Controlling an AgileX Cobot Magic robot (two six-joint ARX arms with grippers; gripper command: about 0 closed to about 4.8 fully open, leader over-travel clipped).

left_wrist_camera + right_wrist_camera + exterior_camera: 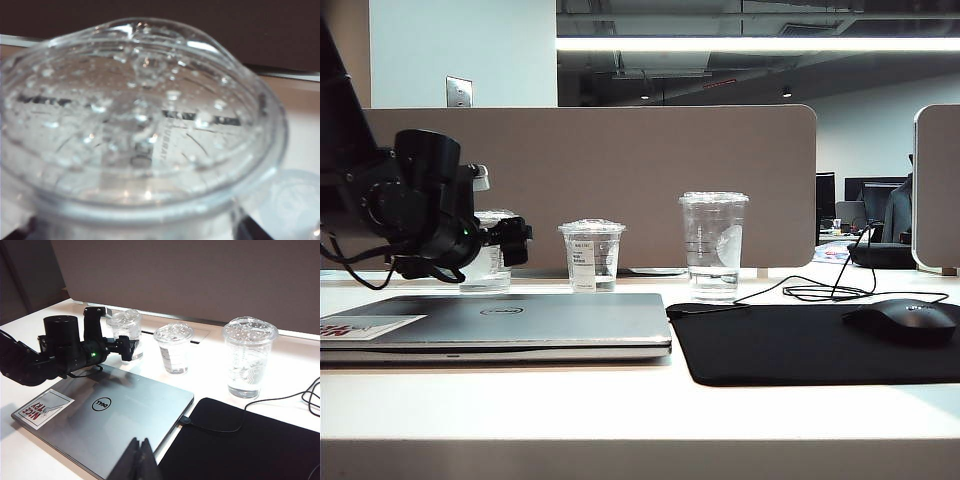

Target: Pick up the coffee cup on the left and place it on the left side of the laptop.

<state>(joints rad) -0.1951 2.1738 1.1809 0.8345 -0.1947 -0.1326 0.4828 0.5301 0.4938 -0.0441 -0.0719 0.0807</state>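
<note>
Left end effector [125, 347] spread wide around the cup [126, 330], fingers either side; contact can't be confirmed. Cup stands on the bench [620, 420] behind the laptop [107, 417], leftmost of three cups, its domed lid filling the left wrist view. Right end effector [140, 460] pressed together, held up well away from the laptop.

Beige desk partition [620, 180], ceiling striplight [760, 44]

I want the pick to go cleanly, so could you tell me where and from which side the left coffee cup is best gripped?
Grip the coffee cup around its round wall below the domed lid, coming level from the laptop side: it stands upright, and the open left gripper already faces it there. The right gripper is shut, far off.
</note>
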